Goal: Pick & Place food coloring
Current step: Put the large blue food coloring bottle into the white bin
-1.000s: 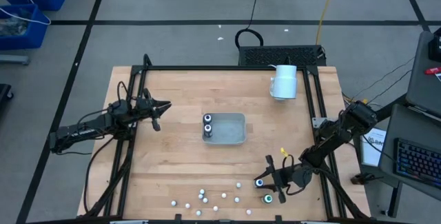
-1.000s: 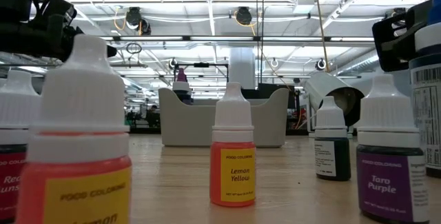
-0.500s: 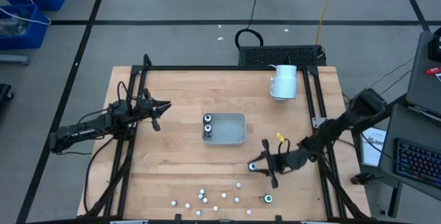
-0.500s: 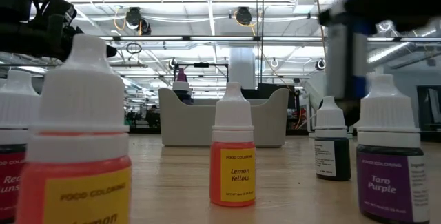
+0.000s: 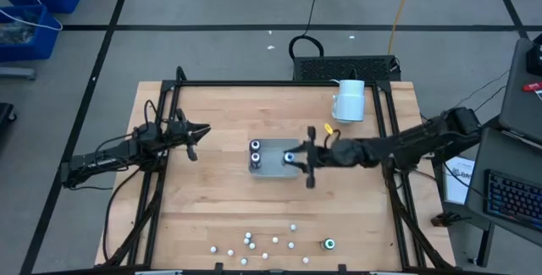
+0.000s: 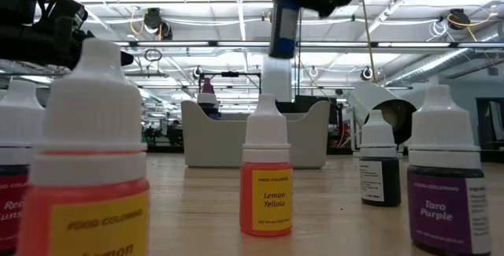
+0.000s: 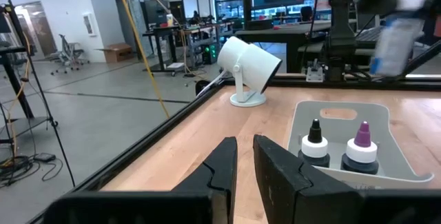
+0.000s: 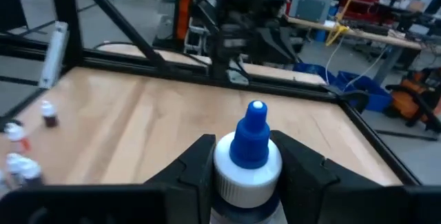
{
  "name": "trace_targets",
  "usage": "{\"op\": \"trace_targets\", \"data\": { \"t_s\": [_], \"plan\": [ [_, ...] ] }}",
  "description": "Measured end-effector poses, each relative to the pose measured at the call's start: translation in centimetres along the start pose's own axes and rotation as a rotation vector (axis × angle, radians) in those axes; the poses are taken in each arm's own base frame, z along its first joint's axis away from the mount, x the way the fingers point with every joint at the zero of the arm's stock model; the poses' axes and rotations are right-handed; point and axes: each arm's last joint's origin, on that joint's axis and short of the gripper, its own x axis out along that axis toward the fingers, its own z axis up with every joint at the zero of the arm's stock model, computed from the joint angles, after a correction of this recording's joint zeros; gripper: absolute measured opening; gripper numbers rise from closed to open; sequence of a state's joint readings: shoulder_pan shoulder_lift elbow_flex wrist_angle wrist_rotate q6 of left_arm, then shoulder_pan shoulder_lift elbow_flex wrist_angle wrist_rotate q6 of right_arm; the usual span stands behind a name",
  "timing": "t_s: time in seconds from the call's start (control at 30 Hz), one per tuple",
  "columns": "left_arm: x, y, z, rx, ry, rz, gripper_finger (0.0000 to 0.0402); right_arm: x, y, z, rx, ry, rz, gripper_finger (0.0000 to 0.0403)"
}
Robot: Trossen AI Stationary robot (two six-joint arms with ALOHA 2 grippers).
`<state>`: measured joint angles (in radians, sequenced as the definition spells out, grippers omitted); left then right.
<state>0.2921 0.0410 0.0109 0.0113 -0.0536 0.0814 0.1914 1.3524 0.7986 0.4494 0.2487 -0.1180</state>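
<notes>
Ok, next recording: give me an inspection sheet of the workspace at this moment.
Surface: wooden table, black frame.
Job's things: two bottles in the tray; a blue-tipped bottle held over it; small bottles along the near edge, one teal-topped jar.
Clutter: white lamp on the far right.
Grippers: right claw shut on the blue-tipped bottle; left claw holding nothing, left of the tray.
Cables: on the floor beyond the table.
Surroundings: blue bins, a keyboard.

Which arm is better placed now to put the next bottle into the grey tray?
The right. Its gripper already holds a blue-tipped bottle over the tray, beside the two bottles inside. The left gripper waits empty-handed, away from the tray.
</notes>
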Motion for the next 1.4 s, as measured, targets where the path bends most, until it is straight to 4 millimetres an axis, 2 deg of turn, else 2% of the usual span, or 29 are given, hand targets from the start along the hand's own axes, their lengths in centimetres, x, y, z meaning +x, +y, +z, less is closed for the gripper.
{"op": "trace_targets", "data": {
  "t_s": [0.23, 0.4, 0.63, 0.9, 1.1, 1.4],
  "plan": [
    [0.0, 0.0, 0.0, 0.03, 0.005, 0.0, 0.0058, 3.7, -3.0, -2.1, 0.047, 0.027, -0.015, 0.011],
    [0.1, 0.0, -0.1, 0.031, 0.014, 0.0, 0.0058, 6.0, -3.6, -3.1, 0.077, 0.052, -0.013, 0.0116],
    [0.1, 0.0, 0.0, 0.03, 0.006, 0.0, 0.0058, 7.9, -4.0, -5.2, 0.08, 0.041, -0.037, 0.011],
    [0.1, 0.0, 0.0, 0.042, 0.004, 0.0, 0.0058, 9.1, -5.2, -7.5, 0.118, 0.081, -0.079, 0.0117],
    [0.1, 0.0, 0.0, 0.045, -0.001, 0.001, 0.0058, 9.5, -5.3, -8.6, 0.119, 0.101, -0.083, 0.0112],
    [0.1, 0.0, 0.0, 0.045, -0.003, 0.001, 0.0058, 9.5, -5.3, -8.6, 0.136, 0.096, -0.086, 0.0113]
  ]
}}
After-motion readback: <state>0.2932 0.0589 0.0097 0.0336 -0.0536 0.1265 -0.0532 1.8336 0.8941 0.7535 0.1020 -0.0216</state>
